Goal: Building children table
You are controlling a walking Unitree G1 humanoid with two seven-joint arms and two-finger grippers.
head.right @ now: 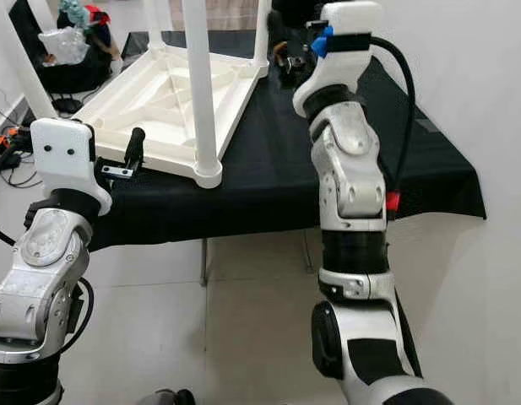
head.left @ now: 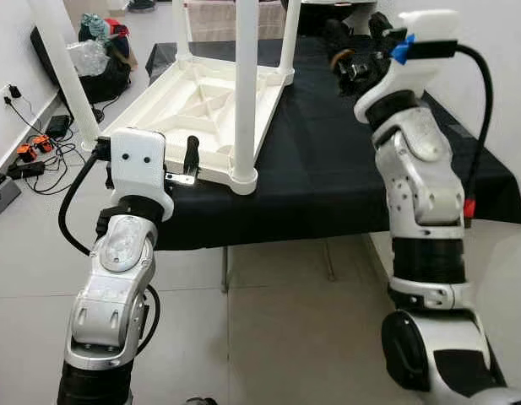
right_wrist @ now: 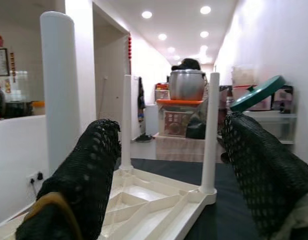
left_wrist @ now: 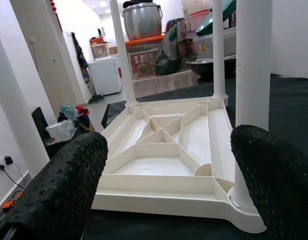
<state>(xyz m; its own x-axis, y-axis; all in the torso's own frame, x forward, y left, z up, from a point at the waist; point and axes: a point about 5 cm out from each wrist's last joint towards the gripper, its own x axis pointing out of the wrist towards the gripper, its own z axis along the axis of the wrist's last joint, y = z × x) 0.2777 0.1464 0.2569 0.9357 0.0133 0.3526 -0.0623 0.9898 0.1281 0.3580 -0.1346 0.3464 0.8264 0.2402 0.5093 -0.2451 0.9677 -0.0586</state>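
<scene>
A white plastic children's table (head.left: 205, 101) lies upside down on a black-clothed table (head.left: 344, 160). Its round legs stand upward: the nearest leg (head.left: 246, 84) at the front right corner, another leg (head.left: 66, 67) at the front left, and two more at the far corners. My left gripper (head.left: 189, 153) hovers just in front of the white table's near edge, open, with nothing between its fingers (left_wrist: 69, 185). My right gripper (head.left: 357, 51) is raised above the cloth to the right of the white table, near its front right corner. It is open and holds nothing (right_wrist: 171, 127).
Bags and bundles (head.left: 100, 51) sit on the floor at the back left. Cables and plugs (head.left: 32, 148) lie along the left wall. A steel pot (left_wrist: 142, 20) and storage containers stand beyond the table. A white wall runs close on the right. Tiled floor (head.left: 277, 321) is below me.
</scene>
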